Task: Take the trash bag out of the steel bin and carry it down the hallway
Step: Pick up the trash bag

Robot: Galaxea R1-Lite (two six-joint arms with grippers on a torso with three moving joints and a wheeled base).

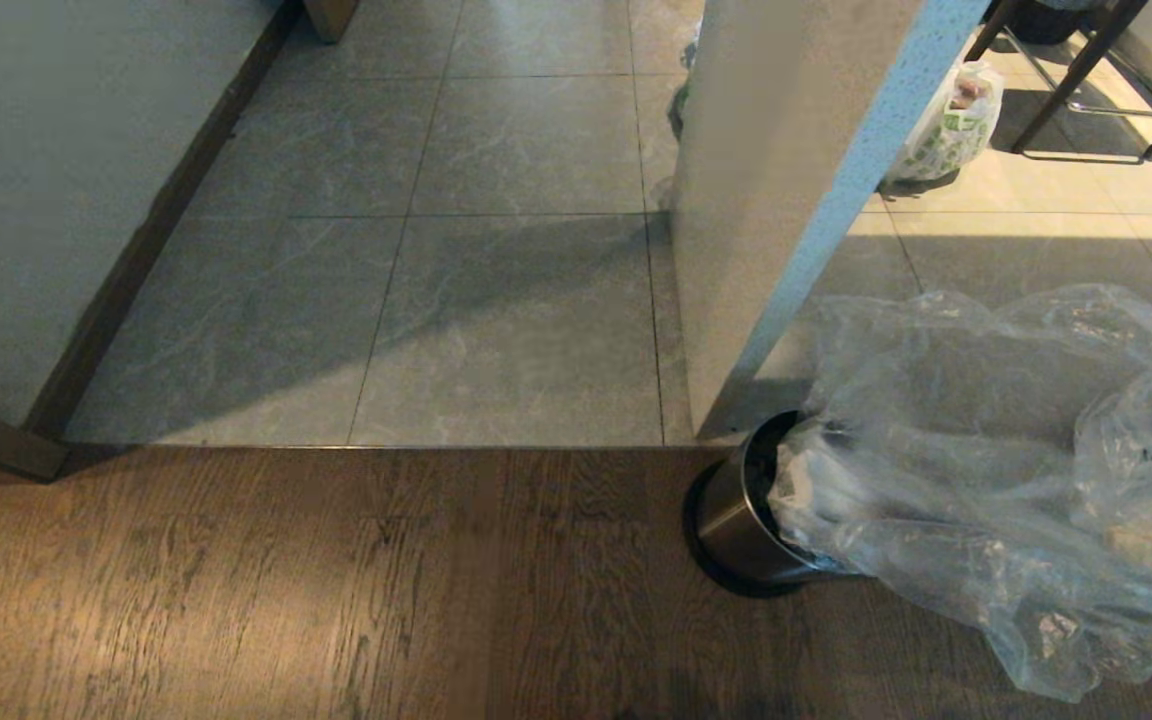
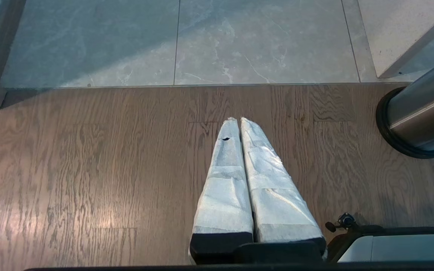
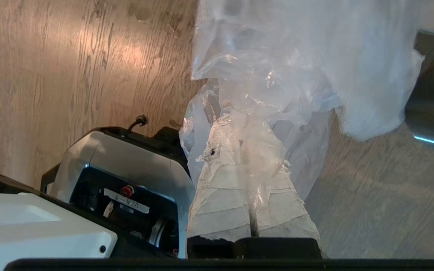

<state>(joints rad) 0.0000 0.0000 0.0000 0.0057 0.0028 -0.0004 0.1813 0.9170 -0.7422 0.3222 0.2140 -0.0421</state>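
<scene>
Down by the wall corner, the bag [image 1: 996,470] is partly out of the bin [image 1: 736,520], billowing to the right over the wood floor [image 1: 286,590] while its lower part looks still tucked in the bin's mouth. That bin stands upright, its black base on the planks just short of the tile line.

Right end effector [image 3: 239,135] has its padded fingers pressed together on a bunch of the clear film, seen in the right wrist view with plastic draped all over them. Grip looks thin, just a fold of crinkly film. Left end effector [image 2: 237,122] hangs idle over bare floor, fingers pressed together on nothing, bin base just off to one side.

Beyond, the hallway [image 1: 496,260] of grey tiles runs ahead between the walls, and a white shopping bag [image 1: 946,125] sits further off by some chair legs.

Now the risks, as I judge them: pull sideways and the bin topples or drags along with the bag. The film could also slip from that pinch, or tear on the rim. A trailing bag may snag the wall corner [image 1: 736,300].
</scene>
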